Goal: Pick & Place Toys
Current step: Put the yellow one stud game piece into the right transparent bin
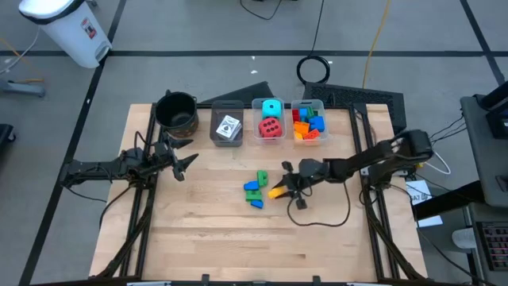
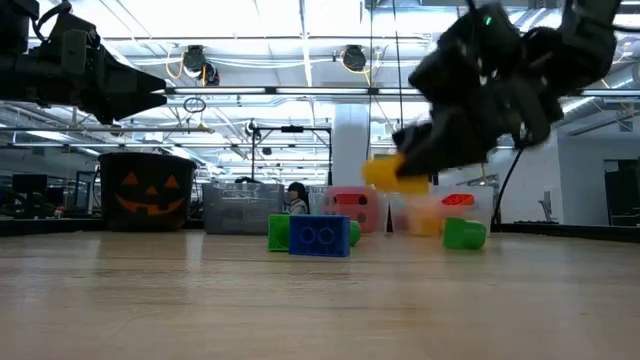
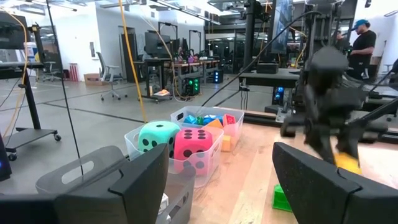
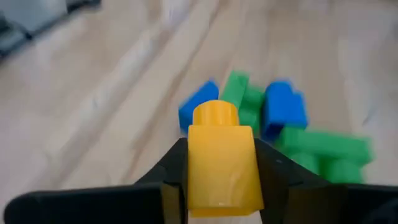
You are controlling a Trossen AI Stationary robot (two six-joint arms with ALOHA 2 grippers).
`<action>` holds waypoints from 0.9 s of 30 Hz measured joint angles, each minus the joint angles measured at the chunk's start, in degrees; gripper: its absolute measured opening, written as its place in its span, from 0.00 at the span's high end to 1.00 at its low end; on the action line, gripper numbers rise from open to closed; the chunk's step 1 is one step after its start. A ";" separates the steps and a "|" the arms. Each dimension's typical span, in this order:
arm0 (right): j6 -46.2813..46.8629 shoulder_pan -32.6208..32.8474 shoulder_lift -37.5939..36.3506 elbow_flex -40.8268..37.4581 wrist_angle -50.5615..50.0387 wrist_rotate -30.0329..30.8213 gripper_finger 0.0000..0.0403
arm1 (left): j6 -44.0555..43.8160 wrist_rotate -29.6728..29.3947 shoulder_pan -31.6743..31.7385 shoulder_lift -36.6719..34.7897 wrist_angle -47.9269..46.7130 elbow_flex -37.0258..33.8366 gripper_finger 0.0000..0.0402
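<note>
Wooden table (image 1: 206,230), bins along its far edge, our right tool (image 1: 284,185) at the brick pile.
We see the right tool clenched on a yellow brick (image 4: 222,163), lifted off the table just beside the blue and green bricks (image 1: 255,190) lying near the middle. Our left tool (image 1: 184,163) hangs released near the black pot (image 1: 176,111). Behind, the red cube (image 1: 271,127) and cyan cube (image 1: 271,108) sit in the middle bin (image 1: 257,121).

pot (image 1: 176,111) left of three bins (image 1: 270,121) | bricks (image 1: 255,189) mid-table, before bins
</note>
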 joint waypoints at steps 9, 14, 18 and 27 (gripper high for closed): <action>2.75 0.02 -17.31 0.00 -5.77 15.88 0.77 | 0.00 0.02 -0.01 0.02 0.04 0.00 0.27; 2.92 -0.04 -22.72 -0.39 -8.25 39.72 0.78 | 0.02 0.00 0.00 0.02 0.00 0.00 0.27; 5.17 -1.66 -23.92 -2.29 -8.31 56.02 0.76 | 0.00 0.00 -0.01 0.02 0.02 0.00 0.27; 16.94 -18.54 -25.65 -8.50 -11.22 56.71 0.77 | 0.00 0.00 -0.01 0.02 -0.02 0.00 0.27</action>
